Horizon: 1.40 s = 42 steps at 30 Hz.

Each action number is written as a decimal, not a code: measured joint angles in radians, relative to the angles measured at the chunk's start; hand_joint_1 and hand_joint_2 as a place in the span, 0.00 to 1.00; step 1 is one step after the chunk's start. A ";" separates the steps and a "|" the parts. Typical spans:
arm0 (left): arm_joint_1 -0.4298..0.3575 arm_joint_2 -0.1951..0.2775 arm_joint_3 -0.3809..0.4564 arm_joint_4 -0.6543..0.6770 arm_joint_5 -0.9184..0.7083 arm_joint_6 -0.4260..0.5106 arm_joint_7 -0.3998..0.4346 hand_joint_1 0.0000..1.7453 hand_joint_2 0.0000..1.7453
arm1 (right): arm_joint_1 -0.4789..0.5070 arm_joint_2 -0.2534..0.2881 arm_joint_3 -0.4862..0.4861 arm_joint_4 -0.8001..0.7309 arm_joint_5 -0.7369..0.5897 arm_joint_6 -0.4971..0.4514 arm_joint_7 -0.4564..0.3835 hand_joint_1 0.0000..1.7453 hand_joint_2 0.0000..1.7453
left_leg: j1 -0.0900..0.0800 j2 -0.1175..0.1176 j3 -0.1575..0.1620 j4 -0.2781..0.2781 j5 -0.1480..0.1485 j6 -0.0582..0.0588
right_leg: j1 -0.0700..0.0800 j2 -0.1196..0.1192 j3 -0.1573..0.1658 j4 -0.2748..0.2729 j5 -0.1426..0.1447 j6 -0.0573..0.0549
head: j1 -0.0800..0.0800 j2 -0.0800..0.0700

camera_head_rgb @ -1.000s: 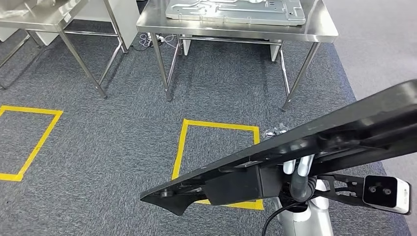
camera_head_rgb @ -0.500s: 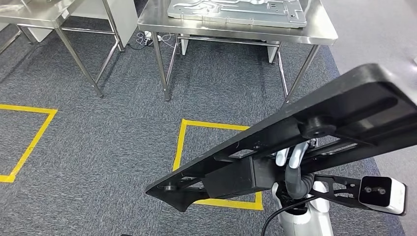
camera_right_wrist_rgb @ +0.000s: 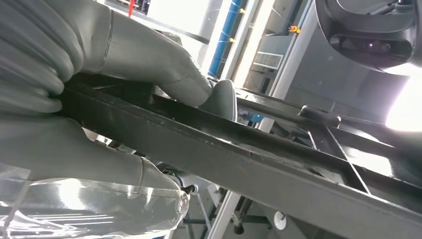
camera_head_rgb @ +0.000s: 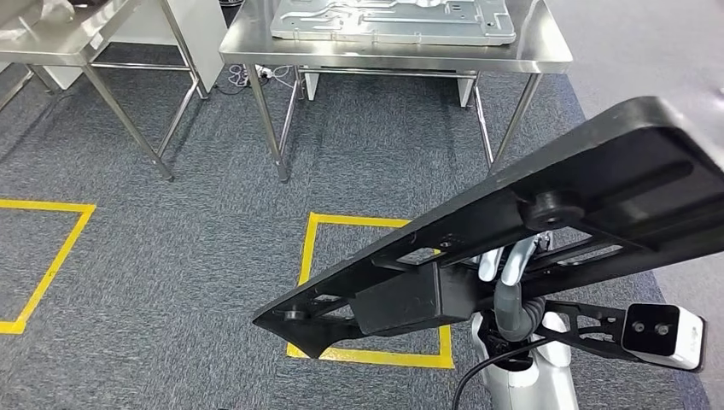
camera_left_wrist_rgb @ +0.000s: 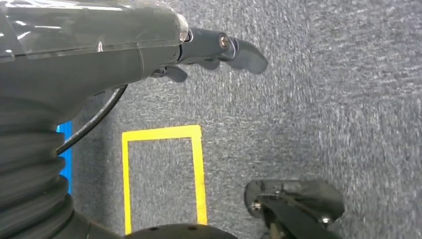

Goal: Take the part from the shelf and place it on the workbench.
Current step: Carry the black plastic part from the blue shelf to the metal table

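A long black frame-like part [camera_head_rgb: 546, 213] slants across the head view from low centre up to the right edge. My right hand [camera_head_rgb: 510, 265] grips it from underneath near its middle. In the right wrist view the thumb and fingers of that hand [camera_right_wrist_rgb: 149, 59] clamp one black bar of the part [camera_right_wrist_rgb: 249, 154]. The steel workbench [camera_head_rgb: 393, 53] stands ahead at the top of the head view, with a silver metal plate [camera_head_rgb: 393, 21] lying on it. My left hand [camera_left_wrist_rgb: 209, 50] hangs over the carpet and holds nothing.
A yellow taped square [camera_head_rgb: 306, 256] marks the grey carpet just before the workbench, partly hidden by the part. A second steel table [camera_head_rgb: 60, 38] stands at the far left, with another taped square [camera_head_rgb: 51, 256] before it. Cables lie under the workbench.
The part has tilted a little in my right hand. The camera has shifted, so the workbench sits a little further left in the picture.
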 joint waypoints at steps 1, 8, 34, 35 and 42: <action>0.000 0.000 0.000 0.000 0.000 0.000 0.000 0.00 1.00 | 0.000 0.000 0.000 0.000 0.000 0.000 0.000 1.00 1.00 | 0.000 0.000 0.018 -0.053 0.042 0.003 | 0.001 0.003 0.008 0.001 -0.007 0.002 | 0.000 0.000; -0.001 0.002 0.000 0.000 0.000 0.000 -0.001 0.00 1.00 | -0.001 0.002 0.000 0.000 0.001 0.002 0.000 1.00 1.00 | -0.005 -0.006 0.115 -0.266 0.110 0.036 | 0.005 0.007 0.025 0.024 -0.031 0.034 | -0.001 0.000; 0.001 0.003 0.000 0.000 0.002 -0.004 -0.007 0.00 1.00 | -0.001 0.002 0.002 0.000 0.000 0.004 -0.004 1.00 1.00 | -0.002 -0.005 0.086 -0.195 0.089 0.019 | 0.008 0.003 -0.018 0.021 0.002 0.002 | 0.003 0.000; 0.001 0.004 0.000 0.000 0.002 -0.004 -0.007 0.00 1.00 | -0.001 0.002 0.002 0.000 0.001 0.004 -0.005 1.00 1.00 | -0.006 -0.005 0.097 -0.233 0.102 0.025 | 0.008 0.003 -0.018 0.022 -0.001 0.006 | 0.003 0.000; 0.002 0.002 0.000 0.000 0.002 -0.006 -0.008 0.00 1.00 | -0.001 0.002 0.003 -0.006 0.004 0.004 -0.009 1.00 1.00 | 0.002 -0.005 0.128 -0.282 0.114 0.048 | 0.002 0.001 -0.077 0.146 -0.074 0.047 | 0.006 0.000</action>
